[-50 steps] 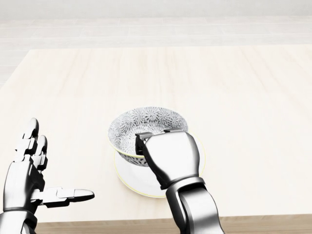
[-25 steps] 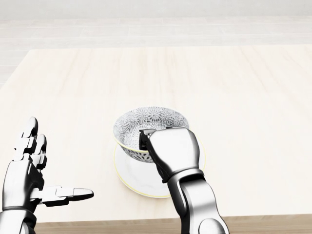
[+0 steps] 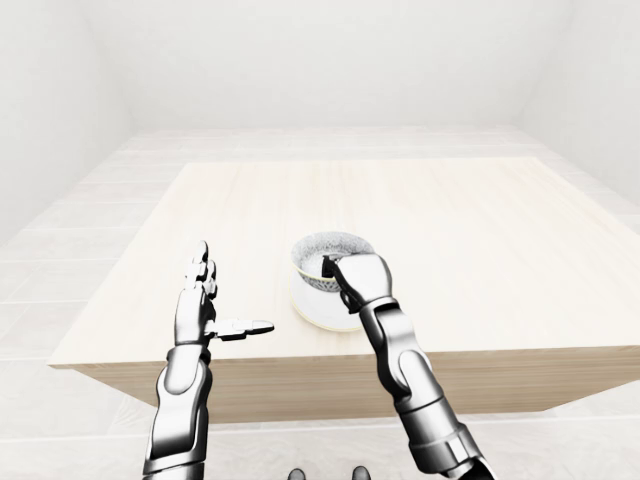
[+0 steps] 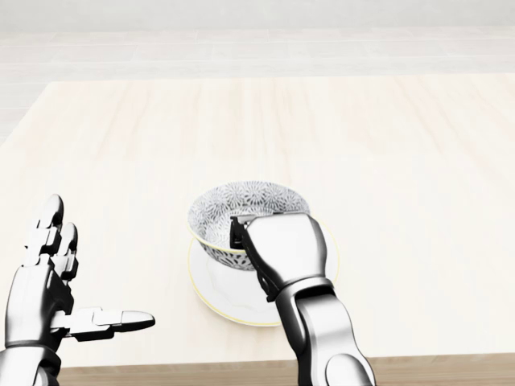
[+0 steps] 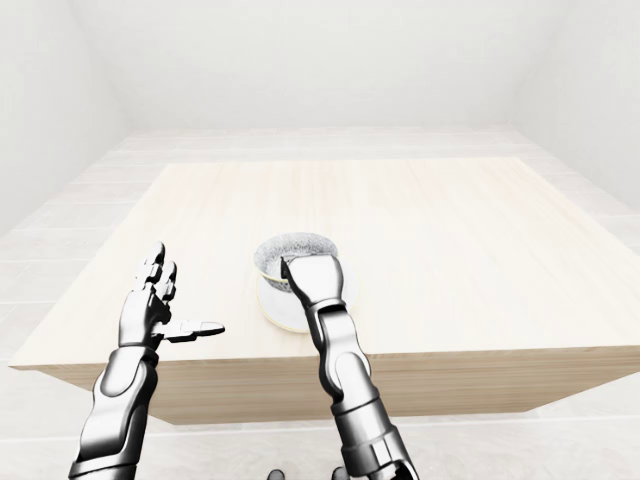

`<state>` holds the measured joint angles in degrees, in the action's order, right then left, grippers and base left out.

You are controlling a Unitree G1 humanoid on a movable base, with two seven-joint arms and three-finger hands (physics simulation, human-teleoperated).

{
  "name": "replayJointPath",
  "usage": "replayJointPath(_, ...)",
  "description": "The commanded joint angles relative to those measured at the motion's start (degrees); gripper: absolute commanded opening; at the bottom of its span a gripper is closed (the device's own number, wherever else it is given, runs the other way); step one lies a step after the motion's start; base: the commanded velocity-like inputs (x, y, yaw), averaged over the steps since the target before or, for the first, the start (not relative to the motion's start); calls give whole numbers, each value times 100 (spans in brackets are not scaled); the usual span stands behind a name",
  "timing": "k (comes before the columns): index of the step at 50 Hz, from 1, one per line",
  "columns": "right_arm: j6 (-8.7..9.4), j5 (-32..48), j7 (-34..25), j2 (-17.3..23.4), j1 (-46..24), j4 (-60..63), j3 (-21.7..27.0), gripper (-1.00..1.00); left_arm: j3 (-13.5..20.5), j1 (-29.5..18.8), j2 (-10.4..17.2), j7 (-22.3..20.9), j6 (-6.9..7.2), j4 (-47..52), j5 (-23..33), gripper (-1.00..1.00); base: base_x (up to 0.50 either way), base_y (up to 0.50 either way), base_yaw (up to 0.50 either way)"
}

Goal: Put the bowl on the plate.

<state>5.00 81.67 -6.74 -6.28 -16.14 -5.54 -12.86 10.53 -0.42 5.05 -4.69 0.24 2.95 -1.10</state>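
Near the head view's bottom, the left hand (image 4: 47,283) hovers, fingers spread wide. The right hand (image 4: 286,245) pinches the rim of the bowl (image 4: 241,201), grey floral-patterned and yellow-rimmed, just beyond its fingers over the round white plate (image 4: 213,287). The head and eye views show the near edge of the pale wooden table (image 3: 480,210).

One plate (image 4: 216,296), white with a thin yellow rim. One bowl (image 4: 233,203), patterned grey inside, directly over the plate. One table (image 4: 402,145) of pale wood, under the plate. Two silver hands: one right hand (image 4: 283,248) above the plate, one left hand (image 4: 44,285) well left of the plate in the head view. Two jointed arms (image 3: 408,368), one per hand.
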Motion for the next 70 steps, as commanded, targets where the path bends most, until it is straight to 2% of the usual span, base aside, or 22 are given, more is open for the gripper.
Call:
replayJointPath(1,0,-196,247,13,-70,-177,31,-29,5,-13,6,-2,-39,-65,-14,100,0,0,0)
replayJointPath(25,0,-329,427,84,-27,-443,22,-29,-15,-25,0,9,-33,-90,-35,100,0,0,0)
replayJointPath(29,0,-352,442,94,-39,-485,37,-28,-7,-22,10,3,19,-23,-50,100,0,0,0)
replayJointPath(38,0,-419,516,115,-83,-632,70,-29,-14,-53,11,19,13,-59,-31,100,0,0,0)
replayJointPath(45,0,-422,512,139,-80,-649,70,-29,-6,-21,9,15,115,109,-42,100,0,0,0)
replayJointPath(49,0,-450,552,151,-60,-702,80,-29,-20,-23,-1,21,71,64,-16,100,0,0,0)
replayJointPath(60,0,-493,633,168,-65,-827,89,-29,-19,-20,-5,12,75,65,-24,100,0,0,0)
replayJointPath(65,0,-532,675,168,-81,-894,101,-30,-45,-49,-13,31,-3,-70,13,100,0,0,0)
replayJointPath(70,0,-549,726,184,-102,-1000,108,-29,-36,-41,-4,17,30,-31,-20,100,0,0,0)
